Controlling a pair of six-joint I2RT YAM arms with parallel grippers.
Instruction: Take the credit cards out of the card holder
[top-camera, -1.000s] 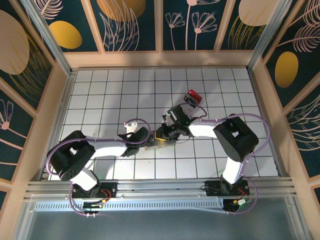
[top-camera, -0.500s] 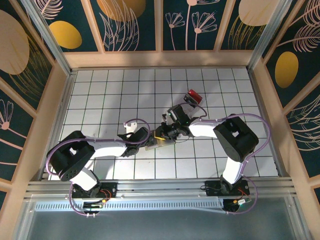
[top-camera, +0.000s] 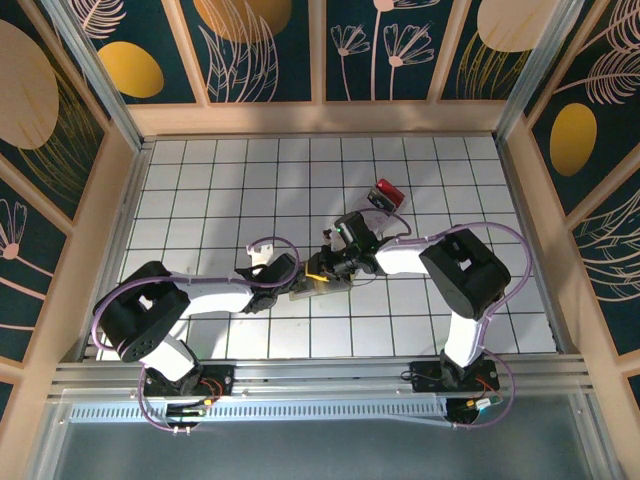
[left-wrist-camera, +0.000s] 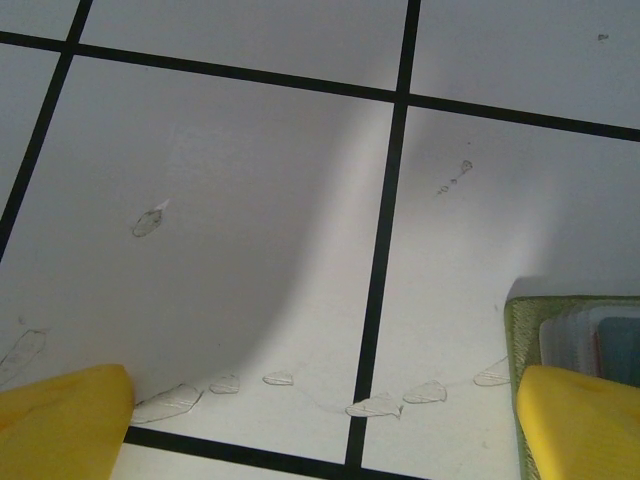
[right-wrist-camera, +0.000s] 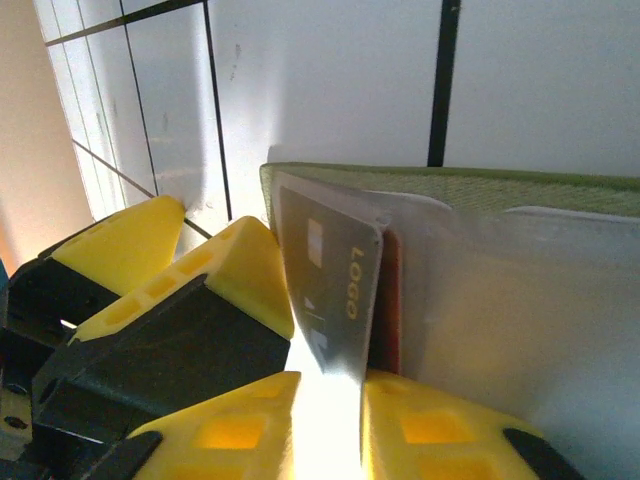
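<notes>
I am seeing the right pincer (right-wrist-camera: 325, 405) closing on a grey card (right-wrist-camera: 325, 275) that is sticking out of the card holder (right-wrist-camera: 470, 185). The holder is lying mid-table (top-camera: 200, 200) between the arms. The left pincer (left-wrist-camera: 320, 425) is standing spread wide, with one finger (left-wrist-camera: 580, 420) over the holder's corner.

Top external: high above near edge, looking down over whole table (top-camera: 200, 200). Left wrist: low, facing table, holder (left-wrist-camera: 518, 340) corner at lower right. Right wrist: very close on holder and card (right-wrist-camera: 325, 280). All views share the holder, mid-table.
</notes>
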